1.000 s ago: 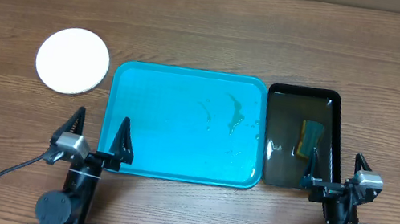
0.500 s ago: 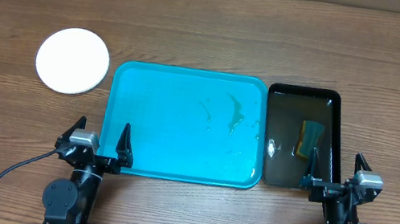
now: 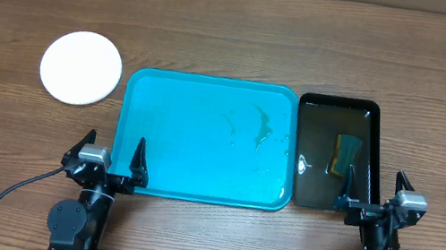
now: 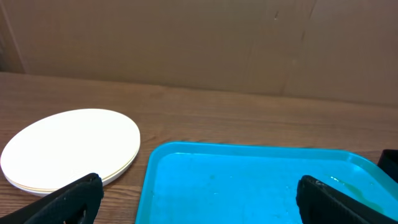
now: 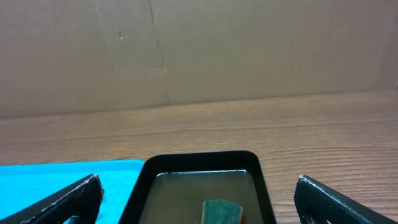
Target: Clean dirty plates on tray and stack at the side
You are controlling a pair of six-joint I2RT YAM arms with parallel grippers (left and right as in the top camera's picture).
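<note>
A stack of plates (image 3: 81,68) with a white one on top lies on the table left of the turquoise tray (image 3: 194,188). In the left wrist view the stack (image 4: 68,148) shows a pale yellowish edge below the white top, beside the tray (image 4: 249,180). No plates are on the tray, which has wet smears. My left gripper (image 3: 111,156) is open and empty at the tray's near left corner (image 4: 199,202). My right gripper (image 3: 373,191) is open and empty at the near end of the black tray (image 5: 199,202).
A narrow black tray (image 3: 374,114) of murky water stands right of the turquoise tray, with a green-and-yellow sponge (image 3: 346,155) in it. The sponge also shows in the right wrist view (image 5: 222,211). A cardboard wall (image 4: 199,43) runs along the far edge of the table.
My left gripper has moved down a little, and has stayed still for the last half second. The right arm has not moved.
</note>
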